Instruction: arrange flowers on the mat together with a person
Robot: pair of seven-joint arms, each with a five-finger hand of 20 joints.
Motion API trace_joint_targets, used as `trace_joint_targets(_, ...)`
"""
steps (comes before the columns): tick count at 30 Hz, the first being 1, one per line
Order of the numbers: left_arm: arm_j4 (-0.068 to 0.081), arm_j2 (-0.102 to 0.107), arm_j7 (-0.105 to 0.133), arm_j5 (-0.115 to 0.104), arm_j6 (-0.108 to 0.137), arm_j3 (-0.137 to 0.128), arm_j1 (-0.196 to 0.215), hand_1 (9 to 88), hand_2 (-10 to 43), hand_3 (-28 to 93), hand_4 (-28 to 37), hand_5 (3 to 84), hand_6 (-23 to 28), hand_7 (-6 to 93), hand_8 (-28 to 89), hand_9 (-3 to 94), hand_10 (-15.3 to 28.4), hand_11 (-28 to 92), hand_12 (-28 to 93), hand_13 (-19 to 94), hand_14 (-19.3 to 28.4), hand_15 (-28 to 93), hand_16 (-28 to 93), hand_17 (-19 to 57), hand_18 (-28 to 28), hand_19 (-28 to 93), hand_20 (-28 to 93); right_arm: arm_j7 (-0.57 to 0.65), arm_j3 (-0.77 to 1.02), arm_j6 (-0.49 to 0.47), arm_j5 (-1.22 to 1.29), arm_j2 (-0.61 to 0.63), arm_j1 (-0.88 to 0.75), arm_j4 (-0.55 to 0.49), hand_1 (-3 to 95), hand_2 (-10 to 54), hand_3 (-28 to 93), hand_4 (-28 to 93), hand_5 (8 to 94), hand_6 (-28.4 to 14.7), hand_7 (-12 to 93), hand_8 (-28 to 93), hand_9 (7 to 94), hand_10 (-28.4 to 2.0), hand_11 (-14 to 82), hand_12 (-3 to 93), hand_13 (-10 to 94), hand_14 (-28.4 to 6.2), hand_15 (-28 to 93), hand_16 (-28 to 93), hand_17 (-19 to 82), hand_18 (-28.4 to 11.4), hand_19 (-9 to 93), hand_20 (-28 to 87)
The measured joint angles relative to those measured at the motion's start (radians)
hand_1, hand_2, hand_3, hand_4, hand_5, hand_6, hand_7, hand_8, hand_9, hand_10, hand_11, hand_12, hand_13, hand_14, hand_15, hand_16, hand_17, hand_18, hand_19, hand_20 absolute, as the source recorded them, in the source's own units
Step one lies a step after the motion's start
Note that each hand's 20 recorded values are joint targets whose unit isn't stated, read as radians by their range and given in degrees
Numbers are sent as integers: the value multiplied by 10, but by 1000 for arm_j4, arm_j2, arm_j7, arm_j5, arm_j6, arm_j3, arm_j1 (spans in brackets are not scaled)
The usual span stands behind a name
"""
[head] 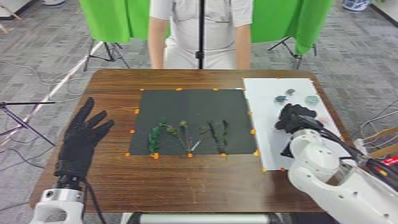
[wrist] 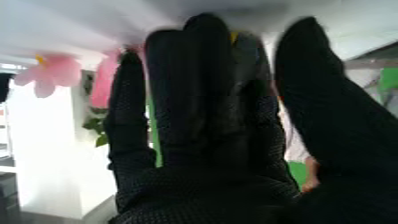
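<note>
In the head view, the black mat (head: 187,107) lies on the worktop (head: 178,185). Several green stems (head: 155,138) are already laid side by side on the mat's near part; no blossom is with them, so I judge the greenery is begun and the flowers remain to be placed. Small blue-grey blossoms (head: 290,92) are on the white sheet (head: 266,90), to the right of the mat. The right robot hand (head: 300,116) is above this sheet, also right of the mat. The left robot hand (head: 82,137) is left of the mat, with fingers spread and nothing in it.

In the right wrist view, the right robot hand has its fingers straight and rather close together, the thumb well apart. Pink flowers (wrist: 60,75) are beyond the fingers; whether the hand touches one, I cannot tell.
</note>
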Motion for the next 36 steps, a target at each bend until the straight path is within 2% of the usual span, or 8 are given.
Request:
trace_joint_targets(3, 0, 0, -3, 0, 0, 0, 0, 217, 28, 765, -282, 232, -40, 127, -102, 285, 123, 99, 128, 245, 190, 240, -4, -99, 271, 476, 4, -1, -21, 60, -8, 1, 6, 17, 589, -92, 606, -262, 742, 43, 281, -13, 867, -62, 107, 352, 798, -35, 462, 253, 288, -167, 636, 338)
trace_joint_targets(9, -1, 0, -6, 0, 0, 0, 1, 216, 28, 765, -282, 231, -39, 128, -102, 285, 122, 99, 129, 245, 190, 240, -4, -99, 271, 476, 4, -10, -15, 93, -30, 1, -15, 14, 606, -94, 612, -274, 768, 35, 270, -3, 886, -52, 95, 356, 822, -20, 427, 281, 322, -124, 614, 332)
trace_joint_targets(14, -1, 0, -7, 0, 0, 0, 2, 217, 28, 766, -282, 230, -39, 126, -102, 285, 123, 99, 128, 244, 191, 241, -4, -99, 271, 476, 4, -19, 8, 105, -60, 0, -55, -12, 609, -95, 614, -274, 774, 30, 267, 5, 892, -51, 99, 360, 824, -16, 425, 293, 325, -115, 607, 334)
trace_joint_targets(22, -5, 8, -3, 0, 1, -7, 6, 217, 29, 764, -283, 230, -39, 128, -102, 284, 123, 99, 129, 244, 191, 240, -5, -99, 271, 477, 4, -71, 47, 122, -94, -2, -81, -120, 609, -95, 622, -273, 779, 25, 257, 15, 894, -52, 102, 370, 823, -14, 429, 304, 320, -107, 604, 339)
trace_joint_targets(25, -7, 11, -4, 0, 0, -12, 6, 217, 28, 766, -282, 230, -39, 128, -102, 284, 123, 100, 129, 244, 192, 240, -5, -99, 271, 478, 4, -158, 63, 122, -52, -13, -62, -156, 609, -95, 625, -274, 777, 25, 258, 17, 891, -52, 103, 373, 818, -12, 431, 311, 315, -104, 599, 340)
trace_joint_targets(28, -9, 14, -6, 1, 0, -16, 3, 217, 28, 766, -282, 230, -39, 128, -102, 284, 123, 99, 129, 244, 192, 241, -5, -99, 272, 480, 5, -312, 64, 109, 64, -44, -19, -156, 609, -95, 626, -275, 775, 24, 259, 17, 888, -52, 104, 376, 814, -8, 432, 316, 313, -101, 592, 340)
trace_joint_targets(32, -9, 16, -6, 1, -1, -14, -8, 217, 29, 764, -282, 229, -40, 127, -102, 284, 123, 99, 129, 243, 193, 240, -5, -99, 272, 481, 5, -500, -62, 73, 185, -109, 117, -79, 609, -95, 629, -277, 773, 25, 263, 14, 885, -53, 104, 377, 808, -6, 427, 323, 310, -98, 586, 340)
trace_joint_targets(36, -6, 18, -8, 3, -6, -2, -37, 217, 29, 765, -282, 230, -39, 127, -102, 284, 123, 99, 129, 243, 193, 241, -5, -99, 272, 482, 5, -607, -199, 5, 258, -218, 240, 24, 610, -90, 629, -280, 766, 24, 273, 9, 878, -56, 103, 377, 800, -8, 422, 332, 304, -95, 576, 342)
